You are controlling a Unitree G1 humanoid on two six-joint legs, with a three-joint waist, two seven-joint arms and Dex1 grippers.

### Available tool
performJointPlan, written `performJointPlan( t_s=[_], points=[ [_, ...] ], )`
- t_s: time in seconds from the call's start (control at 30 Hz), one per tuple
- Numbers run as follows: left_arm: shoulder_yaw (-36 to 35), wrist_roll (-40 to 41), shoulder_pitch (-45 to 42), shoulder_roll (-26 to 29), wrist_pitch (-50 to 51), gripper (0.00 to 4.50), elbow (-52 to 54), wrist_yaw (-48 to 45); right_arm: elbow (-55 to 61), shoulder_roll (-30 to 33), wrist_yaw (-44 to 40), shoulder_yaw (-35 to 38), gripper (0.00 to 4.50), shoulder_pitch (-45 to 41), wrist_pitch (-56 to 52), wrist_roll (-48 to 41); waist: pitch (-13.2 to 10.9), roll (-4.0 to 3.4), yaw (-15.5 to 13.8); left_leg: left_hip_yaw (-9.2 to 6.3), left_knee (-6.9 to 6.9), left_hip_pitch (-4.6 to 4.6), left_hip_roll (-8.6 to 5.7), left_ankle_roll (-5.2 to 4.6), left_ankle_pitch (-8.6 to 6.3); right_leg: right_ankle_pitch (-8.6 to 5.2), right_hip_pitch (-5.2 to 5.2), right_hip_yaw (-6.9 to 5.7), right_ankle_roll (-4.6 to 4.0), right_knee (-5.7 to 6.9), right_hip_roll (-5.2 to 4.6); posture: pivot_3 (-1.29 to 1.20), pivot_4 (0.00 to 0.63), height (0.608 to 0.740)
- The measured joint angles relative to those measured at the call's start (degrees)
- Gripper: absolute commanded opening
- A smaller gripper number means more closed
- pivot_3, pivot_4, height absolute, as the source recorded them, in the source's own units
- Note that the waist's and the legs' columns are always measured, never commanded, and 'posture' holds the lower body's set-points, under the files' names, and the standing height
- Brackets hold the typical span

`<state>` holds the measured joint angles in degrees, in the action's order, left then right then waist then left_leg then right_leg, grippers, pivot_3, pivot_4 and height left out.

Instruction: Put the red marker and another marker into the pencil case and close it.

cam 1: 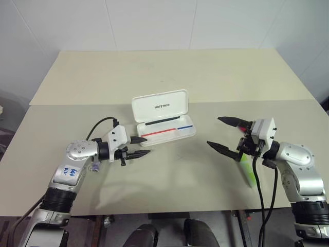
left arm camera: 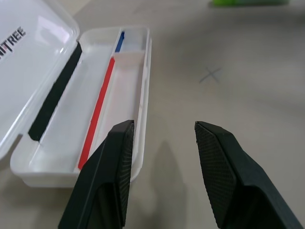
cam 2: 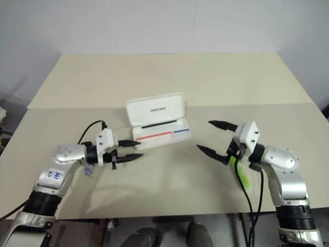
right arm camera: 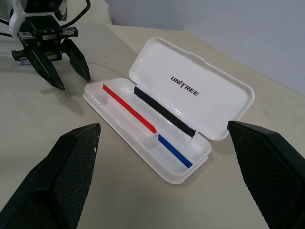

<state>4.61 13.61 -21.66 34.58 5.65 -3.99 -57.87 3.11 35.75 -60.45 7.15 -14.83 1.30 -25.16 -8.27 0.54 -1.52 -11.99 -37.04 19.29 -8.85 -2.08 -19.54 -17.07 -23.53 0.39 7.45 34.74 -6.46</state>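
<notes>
Left gripper [cam 1: 138,146] half open, empty, just beside the left end of the pencil case [cam 1: 165,130]. Right gripper [cam 1: 221,134] wide open, empty, above lime-green highlighter [cam 1: 248,170] lying on the table [cam 1: 180,175]. Further back, case open, lid upright.

A white, rounded-rectangular hard plastic pencil case [cam 2: 158,123] lies open near the middle of a beige table [cam 2: 169,77], its lid raised at the far side, red and blue lines along its tray. The left gripper [cam 2: 132,150] hovers just beside the case's left end, its black fingers partly apart and empty. The right gripper [cam 2: 212,137] stands wide open, well apart from the case. A chunky lime-green highlighter [cam 2: 243,178] lies beneath the right wrist.
</notes>
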Motion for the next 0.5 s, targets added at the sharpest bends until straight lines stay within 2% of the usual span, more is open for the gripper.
performJointPlan(
  t_s=[0.3, 0.5],
  points=[
    [3.65, -5.20, -6.86, -1.84, -0.17, 2.13, -8.07, 0.78, 2.98, -1.51, 3.07, 0.06, 4.50, 1.59, 0.40, 0.51, 0.02, 0.05, -0.39, 0.01, -0.07, -0.01, -0.03, 0.00, 0.00, 0.03, 0.03, -0.02, 0.04, 0.04, 0.02, 0.00, 0.150, 0.740],
    [6.46, -7.68, -9.72, -2.58, 2.06, 2.13, -9.15, 0.43, 3.33, -2.10, 3.89, 0.04, 4.50, 1.61, 1.02, 0.90, 0.03, 0.06, 0.00, 0.01, -0.07, -0.01, -0.02, 0.00, 0.00, 0.03, 0.01, -0.02, 0.05, 0.08, 0.02, 0.00, 0.150, 0.740]
  ],
)
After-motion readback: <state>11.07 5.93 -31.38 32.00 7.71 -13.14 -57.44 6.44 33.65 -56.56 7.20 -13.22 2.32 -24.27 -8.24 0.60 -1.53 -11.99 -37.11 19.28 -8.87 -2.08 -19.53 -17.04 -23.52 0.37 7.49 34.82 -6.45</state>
